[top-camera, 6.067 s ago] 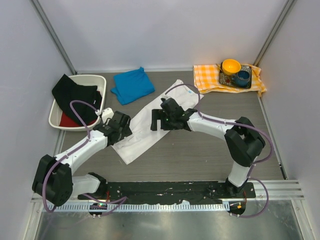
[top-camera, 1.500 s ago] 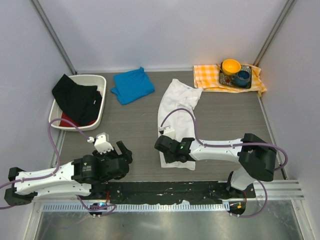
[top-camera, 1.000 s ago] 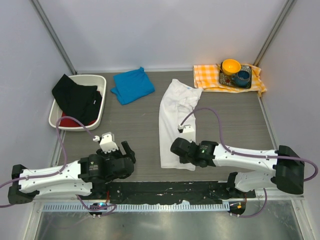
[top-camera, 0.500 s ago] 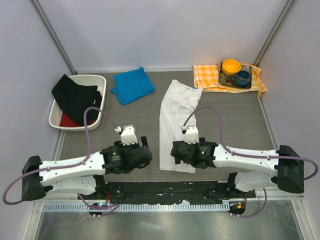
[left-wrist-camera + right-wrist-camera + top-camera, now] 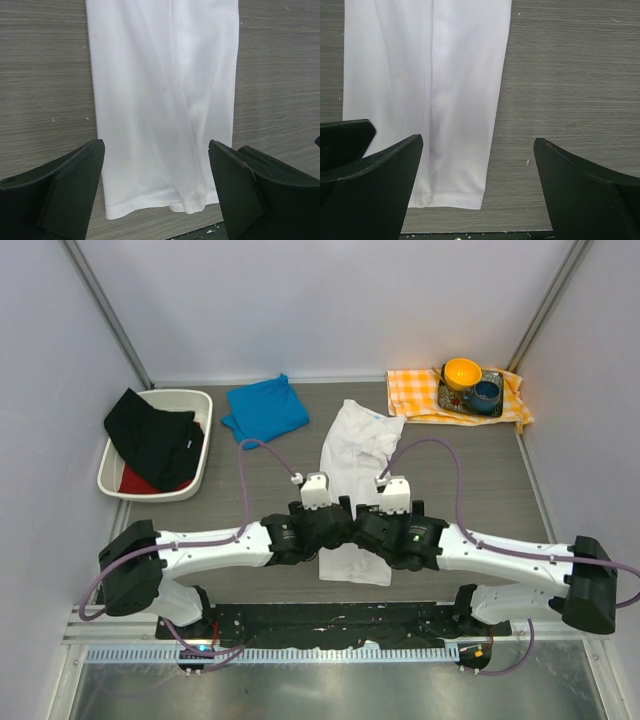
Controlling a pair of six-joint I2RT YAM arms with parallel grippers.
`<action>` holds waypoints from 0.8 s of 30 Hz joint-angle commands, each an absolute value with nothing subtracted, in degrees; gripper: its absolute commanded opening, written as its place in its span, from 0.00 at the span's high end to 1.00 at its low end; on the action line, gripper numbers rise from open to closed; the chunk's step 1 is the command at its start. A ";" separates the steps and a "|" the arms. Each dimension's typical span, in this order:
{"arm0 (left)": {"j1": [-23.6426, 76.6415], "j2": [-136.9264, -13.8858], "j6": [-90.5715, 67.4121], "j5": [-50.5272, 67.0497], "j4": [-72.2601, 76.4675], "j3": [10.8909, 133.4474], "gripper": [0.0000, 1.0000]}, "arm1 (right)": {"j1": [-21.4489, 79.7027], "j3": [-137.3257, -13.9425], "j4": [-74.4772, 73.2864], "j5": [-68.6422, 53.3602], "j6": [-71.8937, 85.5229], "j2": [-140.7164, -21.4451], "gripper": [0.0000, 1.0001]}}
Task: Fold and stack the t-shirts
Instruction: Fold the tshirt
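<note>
White t-shirt (image 5: pixel 356 452): the landmark; folded into a long narrow strip, lying flat on the grey wood-grain table (image 5: pixel 250 480), collar end away from the arm bases, hem end nearest them.
Blue t-shirt (image 5: pixel 265 410): a small folded square, left of the white t-shirt's collar end and well apart from it, not stacked on it.
Left gripper (image 5: pixel 155 147): released, jaws spread wide with nothing between them but the white t-shirt's hem end lying below; that end is about as wide as the gap between the fingers.
Right gripper (image 5: pixel 477 140): released, jaws wide and holding nothing; it sits over the right edge of the white t-shirt's hem end, with bare table under its right finger.
Both grippers: side by side over the white t-shirt's near half; neither touches the fabric.
White basin (image 5: pixel 192 398): far left of the white t-shirt, beyond the blue one, holding a black garment (image 5: pixel 150 435) over something red.
Orange-and-white checked cloth (image 5: pixel 415 395): right of the white t-shirt's collar end, close but apart.
Yellow bowl (image 5: pixel 462 371) and blue cup (image 5: pixel 487 394): on that checked cloth, on a small patterned tray.
</note>
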State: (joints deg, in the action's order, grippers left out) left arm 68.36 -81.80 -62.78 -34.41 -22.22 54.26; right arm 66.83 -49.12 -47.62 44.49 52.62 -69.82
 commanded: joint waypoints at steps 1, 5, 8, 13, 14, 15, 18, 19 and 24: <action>68.12 -84.19 -64.42 -29.63 -9.60 50.90 0.11 | 65.57 -48.34 -46.84 48.25 52.74 -63.29 0.00; 68.03 -86.13 -65.56 -27.78 -4.05 47.55 0.11 | 63.64 -46.76 -48.33 48.25 52.47 -58.98 0.00; 68.03 -87.18 -66.09 -26.28 -0.62 45.53 0.11 | 62.05 -46.15 -49.22 48.08 52.30 -56.08 0.01; 68.03 -89.64 -66.71 -23.91 2.19 43.60 0.11 | 59.68 -45.44 -49.66 47.37 51.50 -54.76 0.00; 68.03 -89.82 -66.88 -23.12 2.63 43.07 0.11 | 59.50 -45.44 -49.75 47.20 51.24 -54.93 0.01; 68.11 -89.82 -67.41 -22.68 2.98 42.63 0.11 | 59.41 -45.27 -49.75 47.11 51.33 -54.93 0.00; 68.12 -89.21 -68.64 -21.10 3.78 39.47 0.11 | 58.98 -45.26 -49.66 47.02 51.07 -55.11 0.00; 68.46 -88.08 -69.51 -21.09 3.87 37.55 0.11 | 58.71 -45.35 -49.66 47.11 50.80 -55.37 0.00; 70.57 -82.89 -73.03 -23.10 0.10 32.09 0.12 | 55.73 -46.32 -48.96 46.76 49.14 -58.00 0.00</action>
